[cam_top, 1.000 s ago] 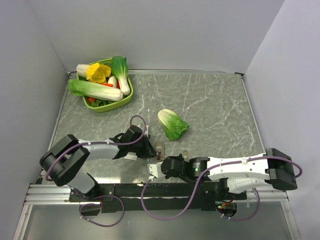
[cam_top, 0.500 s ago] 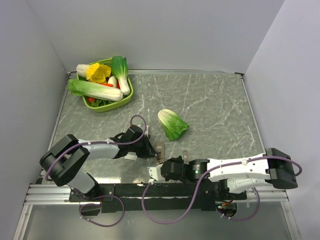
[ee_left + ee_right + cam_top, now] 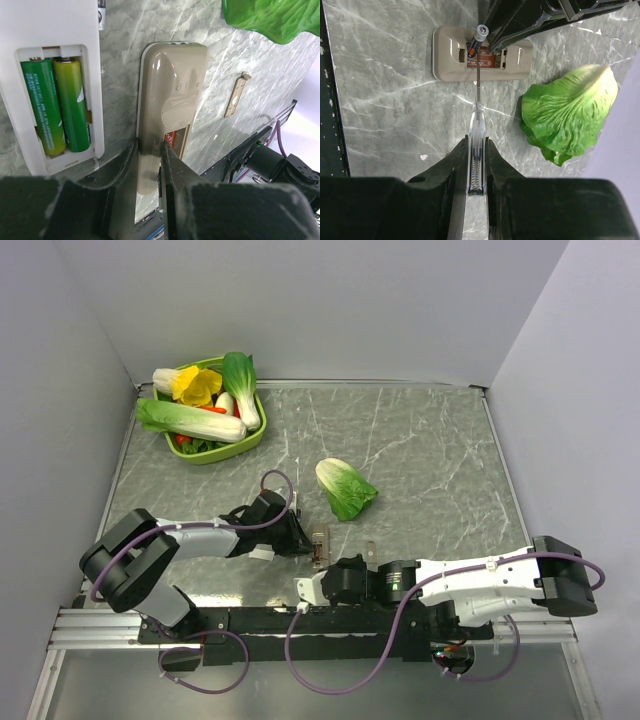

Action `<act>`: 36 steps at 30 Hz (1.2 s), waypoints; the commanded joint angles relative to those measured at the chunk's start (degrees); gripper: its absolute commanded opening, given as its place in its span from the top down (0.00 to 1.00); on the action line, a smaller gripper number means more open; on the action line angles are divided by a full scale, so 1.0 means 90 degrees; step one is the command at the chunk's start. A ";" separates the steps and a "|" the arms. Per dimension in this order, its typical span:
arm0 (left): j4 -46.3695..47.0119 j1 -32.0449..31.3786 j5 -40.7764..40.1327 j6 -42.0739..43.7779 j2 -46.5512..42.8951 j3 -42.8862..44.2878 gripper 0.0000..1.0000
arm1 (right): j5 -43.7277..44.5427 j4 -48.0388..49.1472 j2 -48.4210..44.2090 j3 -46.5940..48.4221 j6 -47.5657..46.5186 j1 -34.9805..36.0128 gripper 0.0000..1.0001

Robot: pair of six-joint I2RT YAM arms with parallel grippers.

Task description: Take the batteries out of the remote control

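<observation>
The right gripper (image 3: 476, 145) was clenched on a clear-handled screwdriver (image 3: 476, 120) with a thin steel shaft. Straight ahead of its tip lay the slim beige plastic remote control (image 3: 450, 60), back up on the grey marble tabletop (image 3: 385, 125) close to the arms' bases, its long axis crosswise to the shaft. The tip sat at the open compartment, just beside a dark battery (image 3: 479, 36) that looked tipped up at one end. The left gripper (image 3: 149, 155) pinched the remote from the far side.
</observation>
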 commanded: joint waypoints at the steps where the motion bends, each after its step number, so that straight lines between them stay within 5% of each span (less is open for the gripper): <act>1: 0.0162 -0.0054 -0.0295 0.0013 0.0079 0.0064 0.98 | -0.0081 0.0380 -0.0081 0.0322 0.0143 0.0134 1.00; 36: 0.0347 -0.0093 -0.0032 0.0257 0.0030 0.0230 0.99 | 0.0535 -0.0480 -0.0500 0.0459 0.0738 0.0017 1.00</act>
